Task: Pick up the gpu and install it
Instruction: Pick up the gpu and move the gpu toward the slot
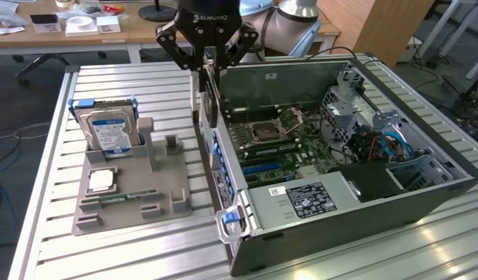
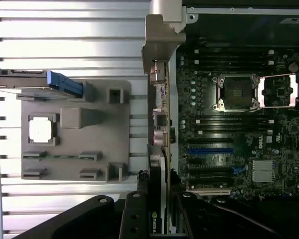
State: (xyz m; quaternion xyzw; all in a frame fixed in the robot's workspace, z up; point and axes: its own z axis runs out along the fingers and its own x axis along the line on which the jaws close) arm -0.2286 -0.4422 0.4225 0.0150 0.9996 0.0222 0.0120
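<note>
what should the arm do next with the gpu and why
Probably shift it sideways over the motherboard before lowering. The gripper holds the gpu on edge above the case's side wall, beside rather than over the blue slot.

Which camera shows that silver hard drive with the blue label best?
The exterior view: the hard drive stands upright in the grey holder, label facing the camera. The wrist view sees the hard drive edge-on.
</note>
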